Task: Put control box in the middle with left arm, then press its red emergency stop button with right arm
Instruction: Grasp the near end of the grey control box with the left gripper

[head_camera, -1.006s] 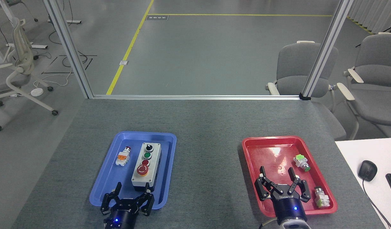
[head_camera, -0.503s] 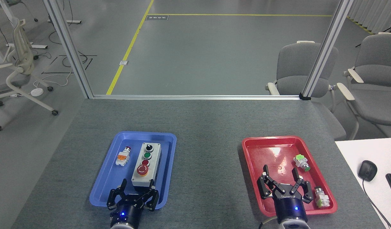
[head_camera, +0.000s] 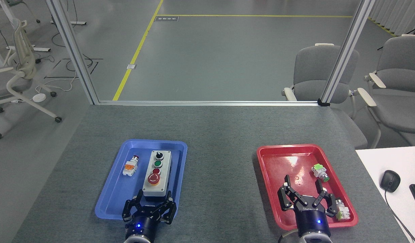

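1. Left gripper (head_camera: 154,196) now further forward and to the right than a second ago, up against the near end of the control box (head_camera: 156,173); fingers spread, one on each side of the box's near corners, not yet closed on it.
2. Control box itself barely shifted across the three pictures, perhaps nudged slightly; lying lengthwise in the blue tray (head_camera: 110,199), right of the loose orange-and-white push-button (head_camera: 130,167).
3. Red emergency stop button (head_camera: 154,179) facing up at the box's near end, just ahead of the left fingertips; nothing touching it.
4. Right gripper (head_camera: 302,186) drifted a little rightward over the same second, hanging open and empty over the red tray (head_camera: 265,179), near the green-capped switch (head_camera: 319,172) and the white-and-green part (head_camera: 342,209).
5. Meaning for the task: approach to the box looks nearly done, grasp probably next; bare table (head_camera: 221,158) between the two trays waiting as the drop spot.
6. Pressing step not yet begun; right arm well apart from the box.
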{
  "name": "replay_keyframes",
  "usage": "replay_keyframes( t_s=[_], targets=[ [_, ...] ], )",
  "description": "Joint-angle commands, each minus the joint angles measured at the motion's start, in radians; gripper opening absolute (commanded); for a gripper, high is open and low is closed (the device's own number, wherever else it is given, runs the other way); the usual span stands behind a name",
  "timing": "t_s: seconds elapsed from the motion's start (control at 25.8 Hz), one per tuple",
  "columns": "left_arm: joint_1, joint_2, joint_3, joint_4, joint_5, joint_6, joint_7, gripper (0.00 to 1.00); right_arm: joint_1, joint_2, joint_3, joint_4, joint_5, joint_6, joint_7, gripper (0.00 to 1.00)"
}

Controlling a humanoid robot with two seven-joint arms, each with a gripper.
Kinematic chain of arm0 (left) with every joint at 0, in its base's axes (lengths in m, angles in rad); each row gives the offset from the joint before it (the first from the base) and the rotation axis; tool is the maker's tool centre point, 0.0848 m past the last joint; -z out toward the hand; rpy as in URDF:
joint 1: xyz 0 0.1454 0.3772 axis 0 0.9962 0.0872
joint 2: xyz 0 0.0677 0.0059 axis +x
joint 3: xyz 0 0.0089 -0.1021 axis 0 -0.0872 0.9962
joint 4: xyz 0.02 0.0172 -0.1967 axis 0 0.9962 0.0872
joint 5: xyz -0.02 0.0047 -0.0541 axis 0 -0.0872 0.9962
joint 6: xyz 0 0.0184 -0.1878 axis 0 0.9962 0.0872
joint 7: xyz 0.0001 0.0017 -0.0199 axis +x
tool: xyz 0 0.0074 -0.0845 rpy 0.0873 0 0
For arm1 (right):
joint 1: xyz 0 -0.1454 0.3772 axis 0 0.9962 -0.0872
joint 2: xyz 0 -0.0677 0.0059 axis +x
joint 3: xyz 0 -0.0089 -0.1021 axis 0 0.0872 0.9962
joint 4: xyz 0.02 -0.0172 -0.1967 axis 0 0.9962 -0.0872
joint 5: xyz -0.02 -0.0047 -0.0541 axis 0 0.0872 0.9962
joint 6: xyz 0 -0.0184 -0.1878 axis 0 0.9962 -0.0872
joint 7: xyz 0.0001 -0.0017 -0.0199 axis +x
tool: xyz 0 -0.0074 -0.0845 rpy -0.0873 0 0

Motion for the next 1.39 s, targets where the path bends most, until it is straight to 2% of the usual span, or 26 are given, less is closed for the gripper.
replay_keyframes(
  t_s=[0.0,1.12,1.35],
  targets=[
    [-0.017,-0.002,0.0,0.027,0.001,0.0,0.0,0.99,0.009,0.004,0.001,0.0,-0.001,0.001,0.007,0.98],
    [-0.209,-0.002,0.006,0.287,0.018,0.013,0.006,0.98,-0.001,-0.015,0.007,0.0,0.008,-0.006,0.003,0.98],
    [-0.215,-0.001,0.004,0.314,0.018,0.007,0.001,0.81,-0.005,-0.016,0.001,0.0,0.002,-0.008,0.004,0.99]
  ],
)
